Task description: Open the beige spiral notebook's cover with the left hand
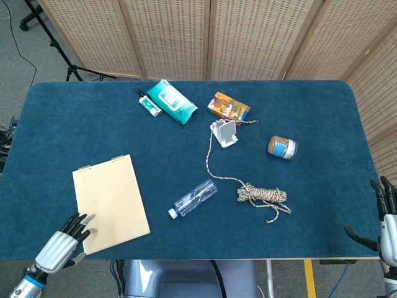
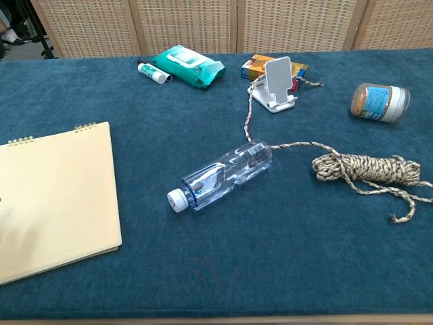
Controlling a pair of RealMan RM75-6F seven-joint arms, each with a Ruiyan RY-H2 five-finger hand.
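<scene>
The beige spiral notebook (image 1: pixel 111 202) lies shut on the blue table near its front left, its wire binding at the far edge; the chest view shows the notebook (image 2: pixel 57 196) at the left border. My left hand (image 1: pixel 64 241) rests at the notebook's near left corner, fingers spread and empty, fingertips just over the cover's edge. It does not show in the chest view. My right hand (image 1: pixel 386 220) stays open beyond the table's front right corner, holding nothing.
A clear plastic bottle (image 1: pixel 194 198) lies right of the notebook. A coiled rope (image 1: pixel 262 196) trails to a white phone stand (image 1: pixel 224 133). Farther back are a teal wipes pack (image 1: pixel 171 102), a glue stick (image 1: pixel 149 103), an orange box (image 1: pixel 228 107) and a jar (image 1: pixel 282 147).
</scene>
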